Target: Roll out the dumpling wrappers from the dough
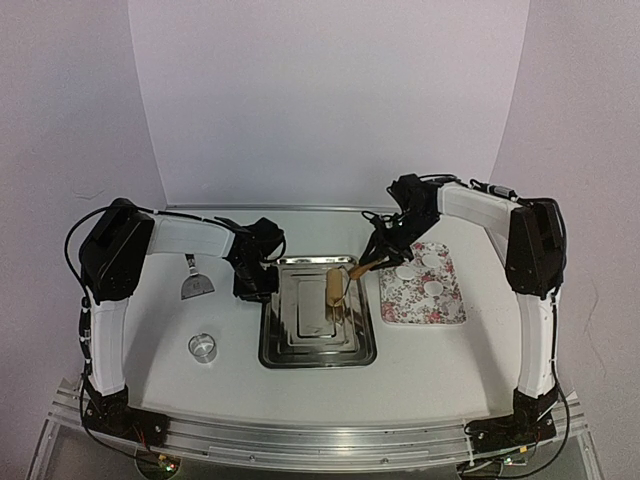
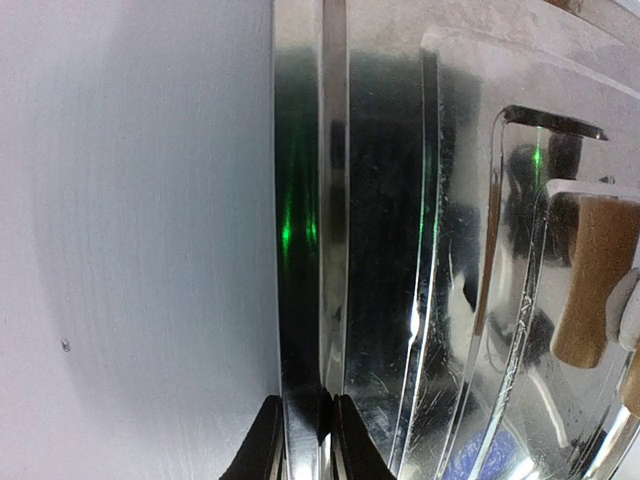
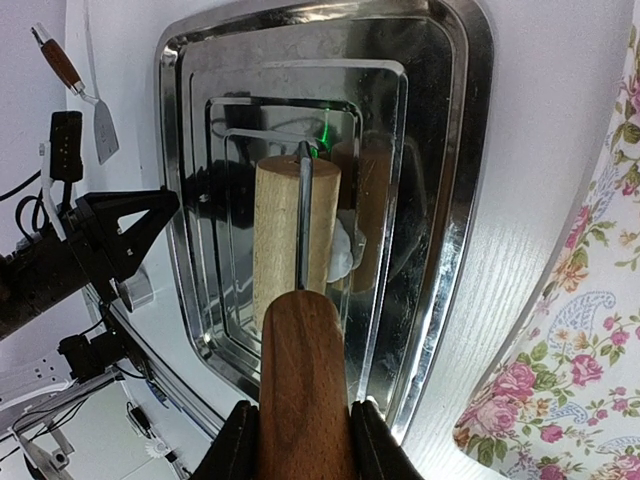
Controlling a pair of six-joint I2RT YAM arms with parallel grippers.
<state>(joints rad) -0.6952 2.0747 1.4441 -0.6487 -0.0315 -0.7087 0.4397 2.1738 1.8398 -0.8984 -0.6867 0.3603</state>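
My right gripper (image 3: 300,440) is closed on the roller (image 3: 292,230) handle, over dough (image 3: 343,258) in the tray (image 3: 445,200); my left gripper (image 2: 302,442) pinches the rim; wrappers (image 1: 407,271) lie on the plate (image 1: 400,308); if I press unevenly, dough may tear.

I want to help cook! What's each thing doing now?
left gripper: shut on the metal tray's rim.
right gripper: shut on the wooden roller's handle.
wooden roller: lying over the dough in the metal tray.
dumpling wrappers: flat, on the floral tray.
ring cutter: standing alone, untouched.
scraper: lying flat, untouched.
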